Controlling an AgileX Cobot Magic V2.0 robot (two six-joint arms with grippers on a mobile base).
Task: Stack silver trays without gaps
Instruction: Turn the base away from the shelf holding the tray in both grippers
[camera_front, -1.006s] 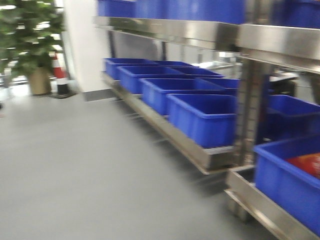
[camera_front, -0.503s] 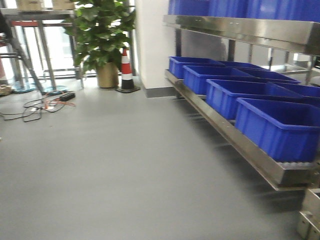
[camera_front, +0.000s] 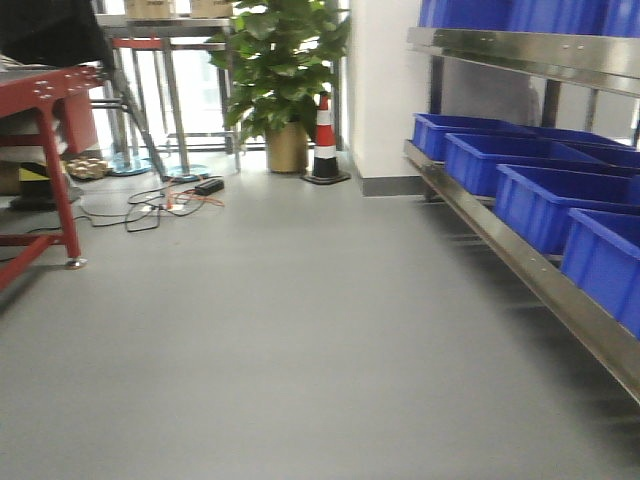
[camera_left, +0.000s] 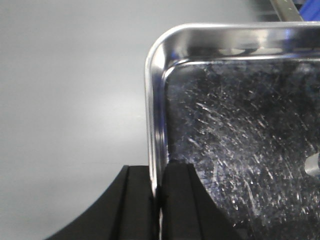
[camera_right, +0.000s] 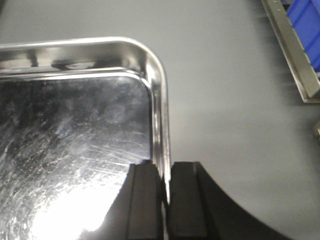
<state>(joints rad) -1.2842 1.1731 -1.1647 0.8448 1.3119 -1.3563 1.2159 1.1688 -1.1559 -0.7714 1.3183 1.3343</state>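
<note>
A scratched silver tray (camera_left: 240, 130) fills the right of the left wrist view, held above grey floor. My left gripper (camera_left: 157, 200) is shut on its left rim, one black finger (camera_left: 137, 205) outside and one inside. In the right wrist view a silver tray (camera_right: 75, 135) fills the left side, and my right gripper (camera_right: 165, 200) is shut on its right rim. Whether both hold the same tray I cannot tell. Neither the trays nor the grippers show in the front view.
Ahead lies open grey floor (camera_front: 300, 340). A steel rack (camera_front: 540, 280) with several blue bins (camera_front: 540, 200) runs along the right. A red table (camera_front: 40, 150) stands at the left, with cables (camera_front: 150, 210), a potted plant (camera_front: 285, 80) and a traffic cone (camera_front: 325, 140) beyond.
The front view has swung left: the rack and blue bins slid to the right edge, and the plant, cone and cables shifted toward the centre, and the red table came into view.
</note>
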